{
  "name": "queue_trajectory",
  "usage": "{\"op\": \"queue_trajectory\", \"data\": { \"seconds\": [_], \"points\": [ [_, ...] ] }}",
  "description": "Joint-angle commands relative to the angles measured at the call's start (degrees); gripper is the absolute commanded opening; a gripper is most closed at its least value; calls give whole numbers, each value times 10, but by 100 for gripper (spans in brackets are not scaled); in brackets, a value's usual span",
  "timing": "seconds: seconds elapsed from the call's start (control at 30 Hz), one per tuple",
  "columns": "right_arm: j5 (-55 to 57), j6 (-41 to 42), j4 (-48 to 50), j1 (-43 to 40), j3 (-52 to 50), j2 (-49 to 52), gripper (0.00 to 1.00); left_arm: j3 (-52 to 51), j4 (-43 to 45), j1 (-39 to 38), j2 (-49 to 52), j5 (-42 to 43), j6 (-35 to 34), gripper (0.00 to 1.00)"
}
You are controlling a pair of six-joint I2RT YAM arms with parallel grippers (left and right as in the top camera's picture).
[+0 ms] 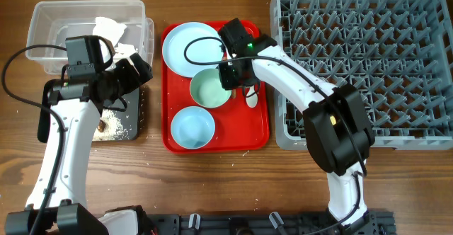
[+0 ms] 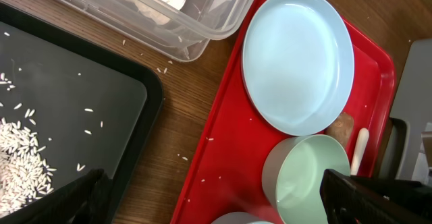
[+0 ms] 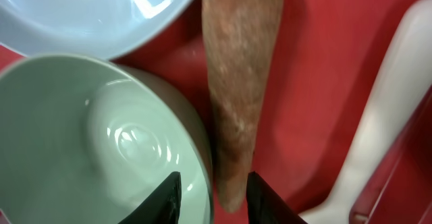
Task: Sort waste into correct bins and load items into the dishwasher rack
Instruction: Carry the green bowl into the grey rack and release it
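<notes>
We judge that the step in hand is the dishwasher loading, namely picking the mint bowl off the red tray (image 3: pixel 324 35). The right gripper (image 3: pixel 216 200) has its fingers (image 3: pixel 169 200) apart, one on each side of the bowl's rim, and they do not press it yet. The next move calls for closing on the rim, lifting the bowl straight up and carrying it to the grey dish rack. The rice crumbs (image 2: pixel 20 163) lie in the black tray, while the clear tub (image 2: pixel 169 21) holds the white napkin (image 1: pixel 112 30).

The mint bowl (image 3: pixel 88 150) is the thing to pick up. Its rim is between the two fingers, with one finger inside the bowl. The white spoon (image 3: pixel 385 116) lies beyond the other finger, apart from it. The pale-blue plate (image 3: pixel 81 15) is ahead of the fingers, beside the long brown food stick's far end.

The left gripper (image 2: pixel 212 183) is wide open and holds nothing. Under its fingers we see the black tray's edge, the bare counter (image 2: pixel 182 116) and the red tray. It hangs near the bins, well clear of the way to the rack. We see no dishes in the rack (image 1: pixel 396 51).
</notes>
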Motion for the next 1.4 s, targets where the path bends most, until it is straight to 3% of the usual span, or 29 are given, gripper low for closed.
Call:
{"op": "queue_trajectory", "data": {
  "seconds": [0.0,0.03,0.13,0.23,0.53,0.77,0.9,1.0,1.1,1.37],
  "points": [
    [16,-27,9,0,4,8,26,5,0,1,-9,-5,3,100],
    [16,-27,10,0,3,8,18,5,0,1,-9,-5,3,100],
    [16,-29,17,0,-10,8,16,5,0,1,-9,-5,3,100],
    [18,-29,17,0,-17,8,4,5,0,1,-9,-5,3,100],
    [14,-25,11,-2,-3,-12,4,5,0,1,-9,-5,3,100],
    [91,-7,-7,-27,2,-167,4,5,0,1,-9,-5,3,100],
    [260,9,-7,-39,2,-251,4,5,0,1,-9,-5,3,100],
    [537,34,1,-47,2,-278,4,5,0,1,-9,-5,3,100],
    [679,26,42,-67,0,-263,4,5,0,1,-9,-5,3,100],
    [718,-300,336,-129,0,-136,4,5,0,1,-9,-5,3,100]
  ]
}}
